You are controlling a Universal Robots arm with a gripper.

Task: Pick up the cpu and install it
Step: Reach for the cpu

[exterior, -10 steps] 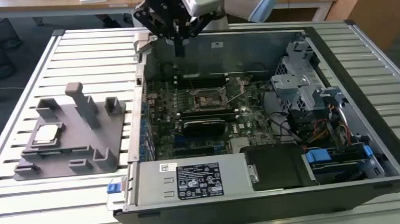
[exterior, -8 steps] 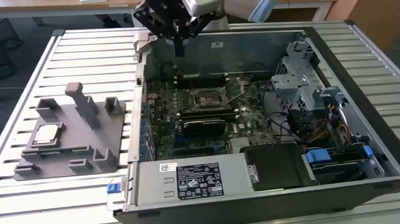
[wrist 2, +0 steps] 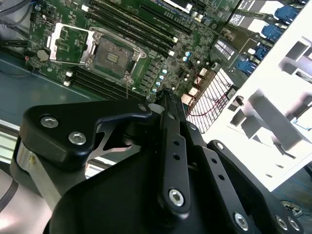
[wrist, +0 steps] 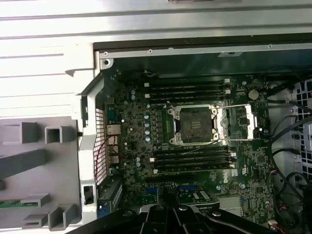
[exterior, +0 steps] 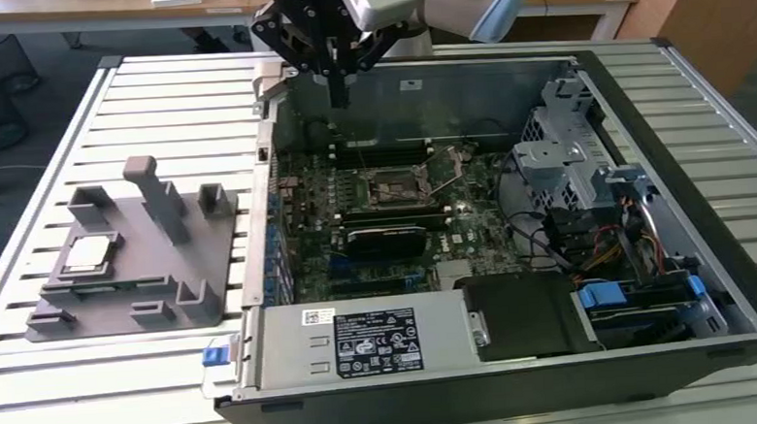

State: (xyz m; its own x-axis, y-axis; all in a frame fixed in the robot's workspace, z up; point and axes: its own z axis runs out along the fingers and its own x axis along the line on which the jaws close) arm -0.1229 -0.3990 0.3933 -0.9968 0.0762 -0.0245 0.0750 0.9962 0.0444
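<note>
The motherboard (wrist: 139, 102) is green, the cpu (exterior: 89, 251) silvery-white.

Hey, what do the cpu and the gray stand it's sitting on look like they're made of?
The cpu: metal top, judging by its pale silvery sheen, with a darker rim. The gray stand: probably plastic, since it is matte, uniformly gray and blocky, with no shine.

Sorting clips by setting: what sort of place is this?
Probably an office or lab workbench: an opened computer case on a slatted table, a grey fixture holding the cpu, desks behind.
</note>
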